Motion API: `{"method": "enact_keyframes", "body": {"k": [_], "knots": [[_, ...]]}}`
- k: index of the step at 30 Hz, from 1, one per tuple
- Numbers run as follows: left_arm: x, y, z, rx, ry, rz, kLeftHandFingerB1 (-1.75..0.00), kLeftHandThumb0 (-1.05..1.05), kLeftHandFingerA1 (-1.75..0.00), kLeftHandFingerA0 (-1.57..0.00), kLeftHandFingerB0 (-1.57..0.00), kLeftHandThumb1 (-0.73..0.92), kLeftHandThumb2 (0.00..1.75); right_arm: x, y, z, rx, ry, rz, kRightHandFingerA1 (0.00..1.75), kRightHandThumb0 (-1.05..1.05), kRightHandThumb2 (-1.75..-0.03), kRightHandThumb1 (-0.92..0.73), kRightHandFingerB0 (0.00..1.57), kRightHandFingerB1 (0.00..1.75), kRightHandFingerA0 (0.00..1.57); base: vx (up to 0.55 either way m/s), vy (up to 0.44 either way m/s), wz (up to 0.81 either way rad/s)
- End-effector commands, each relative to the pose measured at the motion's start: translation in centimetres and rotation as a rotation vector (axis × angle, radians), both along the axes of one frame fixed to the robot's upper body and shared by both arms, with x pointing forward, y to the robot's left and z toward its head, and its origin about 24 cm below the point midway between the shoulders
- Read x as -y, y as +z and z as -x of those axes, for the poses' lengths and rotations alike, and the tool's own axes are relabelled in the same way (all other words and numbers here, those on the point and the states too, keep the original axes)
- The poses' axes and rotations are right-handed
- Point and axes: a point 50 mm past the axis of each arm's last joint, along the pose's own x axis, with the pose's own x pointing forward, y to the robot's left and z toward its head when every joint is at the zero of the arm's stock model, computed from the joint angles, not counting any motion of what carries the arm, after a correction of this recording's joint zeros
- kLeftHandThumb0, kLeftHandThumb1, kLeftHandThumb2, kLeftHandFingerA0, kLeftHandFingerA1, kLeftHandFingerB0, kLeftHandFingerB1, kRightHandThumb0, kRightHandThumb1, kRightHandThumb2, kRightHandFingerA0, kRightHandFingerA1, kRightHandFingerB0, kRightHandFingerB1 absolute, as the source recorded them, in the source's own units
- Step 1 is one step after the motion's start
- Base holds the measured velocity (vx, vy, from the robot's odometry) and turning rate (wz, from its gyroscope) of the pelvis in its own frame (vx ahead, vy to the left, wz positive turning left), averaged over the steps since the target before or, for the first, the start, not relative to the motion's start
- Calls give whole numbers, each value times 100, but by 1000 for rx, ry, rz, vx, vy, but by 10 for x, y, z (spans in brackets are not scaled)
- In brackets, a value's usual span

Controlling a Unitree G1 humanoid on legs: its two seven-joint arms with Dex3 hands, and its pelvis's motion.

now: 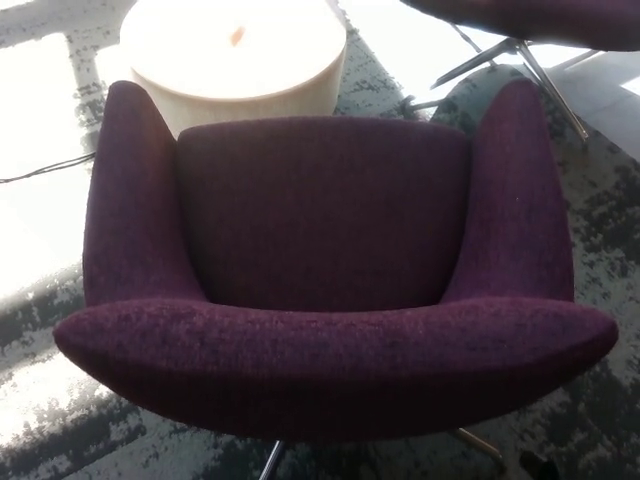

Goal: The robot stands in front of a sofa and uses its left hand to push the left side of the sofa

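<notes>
The head view looks straight down on the purple sofa (pixel 325 270), and only a dark bit of the right robot hand is in the picture, at the bottom edge — the left is out of view, so whether the fingers are apart or closed cannot be told from here. With so little of a robot hand showing, places can only be given within the picture itself.

The sofa fills most of the view: a single-seat piece in dark plum fabric. Its curved back rail runs across the lower part of the picture, nearest the camera, with the seat cushion just beyond it. The left arm of the sofa (pixel 125 200) rises on the picture's left, the right arm (pixel 520 200) on the picture's right, both tapering to rounded tips at the far end. Thin metal legs (pixel 272 460) peek out from under the back rail at the bottom edge.

Beyond the sofa, just past the left arm's tip, stands a round pale side table (pixel 235 60) — brightly lit, nearly washed out, with a small orange mark near its top centre. At the upper right sits a second chair (pixel 545 18) in the same plum cloth, on slanted metal legs. Everything stands on a mottled dark grey carpet (pixel 600 230), and a thin dark cable (pixel 45 170) trails across the bright patch of floor at the left.
</notes>
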Motion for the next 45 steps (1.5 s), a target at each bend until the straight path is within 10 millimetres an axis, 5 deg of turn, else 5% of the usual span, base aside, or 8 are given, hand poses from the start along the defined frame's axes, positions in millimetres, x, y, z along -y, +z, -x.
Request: {"method": "enact_keyframes", "body": {"k": [1,7,11,12,20,36,37,45], "knots": [[5,22,-21,35,-38,-82,-33,-72,-44,-7,-1,66,100,7,5,-4,50,62,79,140,-54,-146,-35,0,126,18,0,0,0],[24,28,-41,31,-101,-111,-33,-75,-45,-11,-2,63,98,4,5,-5,70,118,133,111,-58,-150,-33,16,101,28,0,0,0],[29,27,-44,24,-118,-119,-33,-75,-45,-11,-1,63,98,3,5,-5,72,119,135,111,-58,-151,-32,15,102,27,0,0,0],[40,23,-48,9,-156,-121,-30,-74,-42,-5,-2,66,101,3,4,-4,70,127,141,138,-57,-145,-31,0,124,16,0,0,0],[66,-2,-45,-119,-308,-259,-17,-93,-21,-8,-8,84,121,5,4,-3,67,118,129,135,-59,-144,-29,0,120,12,0,0,0],[63,-21,-30,-250,-410,-466,-14,-84,-11,0,0,92,125,5,2,1,63,120,140,128,-55,-144,-32,0,110,10,0,0,0],[65,-22,-29,-236,-426,-462,-21,-79,-17,0,-4,85,123,5,2,0,66,119,145,112,-60,-147,-35,7,94,30,0,0,0],[101,-28,-29,-170,-573,-450,-15,-94,-13,-5,-6,88,123,3,2,0,70,139,152,131,-57,-145,-32,0,112,12,0,0,0]]}}
